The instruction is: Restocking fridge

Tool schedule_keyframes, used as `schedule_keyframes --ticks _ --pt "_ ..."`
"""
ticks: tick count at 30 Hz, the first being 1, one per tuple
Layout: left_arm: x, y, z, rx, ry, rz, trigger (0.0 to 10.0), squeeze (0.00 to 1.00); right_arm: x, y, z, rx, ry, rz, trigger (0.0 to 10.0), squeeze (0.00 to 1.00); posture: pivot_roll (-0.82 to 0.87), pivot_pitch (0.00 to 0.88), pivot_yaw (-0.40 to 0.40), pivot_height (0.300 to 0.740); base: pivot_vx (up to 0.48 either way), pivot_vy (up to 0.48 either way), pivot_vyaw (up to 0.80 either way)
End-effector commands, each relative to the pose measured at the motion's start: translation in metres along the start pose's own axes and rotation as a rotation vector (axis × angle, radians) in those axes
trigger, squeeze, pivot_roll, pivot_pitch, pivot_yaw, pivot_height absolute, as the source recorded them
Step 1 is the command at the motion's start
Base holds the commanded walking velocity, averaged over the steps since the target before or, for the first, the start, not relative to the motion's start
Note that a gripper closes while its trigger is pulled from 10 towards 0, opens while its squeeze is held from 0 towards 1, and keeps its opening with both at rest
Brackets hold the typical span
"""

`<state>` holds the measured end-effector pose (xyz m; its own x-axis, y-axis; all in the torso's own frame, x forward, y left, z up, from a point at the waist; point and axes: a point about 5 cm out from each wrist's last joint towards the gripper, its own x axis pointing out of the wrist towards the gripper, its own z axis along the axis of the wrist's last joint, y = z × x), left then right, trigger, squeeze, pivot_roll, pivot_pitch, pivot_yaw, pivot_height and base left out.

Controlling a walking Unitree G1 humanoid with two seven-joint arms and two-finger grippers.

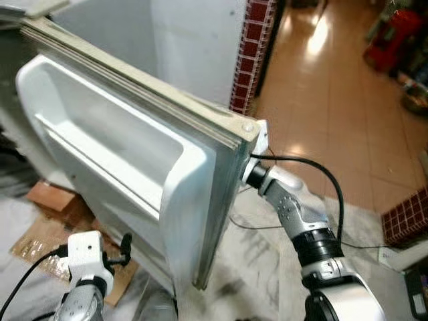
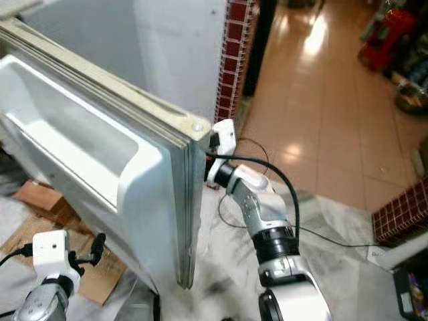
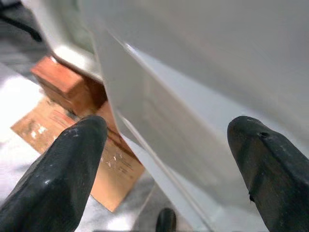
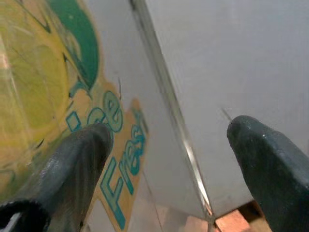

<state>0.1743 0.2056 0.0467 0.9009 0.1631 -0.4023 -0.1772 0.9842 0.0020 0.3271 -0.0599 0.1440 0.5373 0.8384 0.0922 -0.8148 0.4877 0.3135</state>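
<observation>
The fridge door [image 1: 134, 160] stands swung wide open, its white moulded inner face with an empty door shelf [image 1: 100, 150] turned toward the robot's left, and its grey rubber seal running along the top edge. The grey fridge body [image 1: 194, 47] rises behind it, beside a pillar of dark red tiles [image 1: 251, 53].

The right arm [image 1: 304, 221] reaches forward and up to the free outer corner of the door, its wrist ending just behind that corner on the door's outer side. In the right wrist view the right gripper [image 4: 169, 164] has its two black fingers [image 4: 72, 169] spread well apart, with nothing between them; they point at the door's outer skin, where a yellow and green sticker [image 4: 53, 96] carries teal lettering (the word "Fresh" is partly legible).

The left gripper [image 3: 169, 169] sits low, near the bottom of the door's inner side. Its fingers [image 3: 58, 179] are also spread wide and hold nothing, and they frame the lower edge of the white door. Beyond them a flattened cardboard sheet [image 3: 72, 145] lies on the pale marbled floor [image 1: 254, 261], with a reddish-brown block [image 3: 67, 82] resting on it beside the fridge base. A black cable [image 1: 314, 174] loops from the right wrist
</observation>
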Motion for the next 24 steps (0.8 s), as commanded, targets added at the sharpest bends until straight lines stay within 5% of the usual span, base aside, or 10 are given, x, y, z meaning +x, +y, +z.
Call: schedule_keyframes --ticks 1,6,13,17,24 --pt "-0.0013 0.0023 0.0102 0.03 -0.058 0.026 10.0 0.0 0.0061 0.0066 -0.0024 -0.003 0.016 0.046 10.0 0.0 0.18 0.057 -0.041 0.74 0.0 0.0 0.8" --pt "-0.0035 0.0033 0.011 0.05 -0.068 0.007 10.0 0.0 0.0069 0.0056 -0.0024 0.0 0.019 0.041 10.0 0.0 0.18 0.058 -0.041 0.74 0.0 0.0 0.8" --pt "-0.0043 0.0071 0.0082 0.03 -0.064 0.026 10.0 0.0 0.0061 0.0075 -0.0024 0.002 0.011 0.069 10.0 0.0 0.19 0.06 -0.045 0.74 0.0 0.0 0.0" --pt "-0.0037 0.0092 0.006 0.003 -0.045 0.043 10.0 0.0 0.0082 0.0097 -0.0038 -0.003 0.02 0.08 10.0 0.0 0.19 0.059 -0.047 0.74 0.0 0.375 0.8" --pt "0.0002 0.0091 0.0081 0.015 -0.055 0.038 10.0 0.0 0.0101 0.0084 -0.003 0.005 0.024 0.08 10.0 0.0 0.19 0.06 -0.046 0.74 0.0 0.48 0.0"
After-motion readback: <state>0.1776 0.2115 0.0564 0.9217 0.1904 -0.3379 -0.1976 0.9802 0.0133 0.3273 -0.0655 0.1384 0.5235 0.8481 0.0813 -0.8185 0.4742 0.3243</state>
